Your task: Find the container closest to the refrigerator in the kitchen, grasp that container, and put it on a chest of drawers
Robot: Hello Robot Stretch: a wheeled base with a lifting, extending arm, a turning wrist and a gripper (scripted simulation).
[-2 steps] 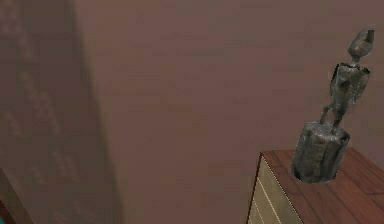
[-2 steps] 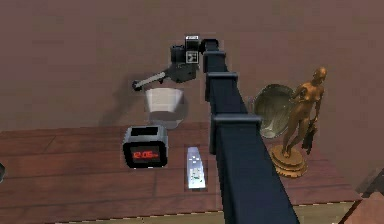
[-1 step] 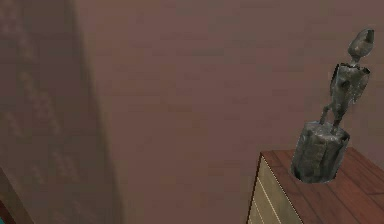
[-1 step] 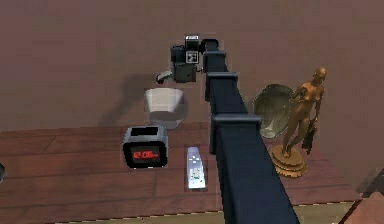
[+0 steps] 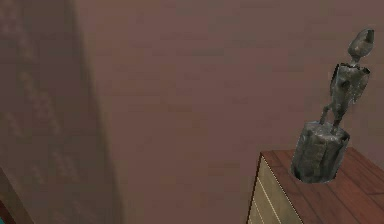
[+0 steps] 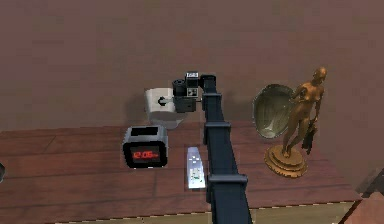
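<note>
so the white container (image 6: 158,103), a cup-like thing, sits at the back edge of the wooden top (image 6: 60,170) in the arm side view, right up against the wall (image 6: 80,50). The gripper (image 6: 177,96) is just beside it, with the container at roughly 8 o'clock from the fingers, close enough that I can't say if they touch. Honestly can't tell whether the gripper holds it or anything else, since the container seems to meet the surface there, and the finger spread isn't readable either. The arm (image 6: 222,160) runs up from the bottom edge to that spot. From the container, a black alarm clock (image 6: 146,148) with red digits is at 6 o'clock, a pale remote (image 6: 193,167) lies at 5 o'clock next to the arm, and way over at 3 o'clock stands a gold statue (image 6: 300,125) with a shell-shaped dish (image 6: 268,108) behind it. Forward view: a grey statue (image 5: 330,130) on a chest of drawers (image 5: 268,195) at 4 o'clock.
</note>
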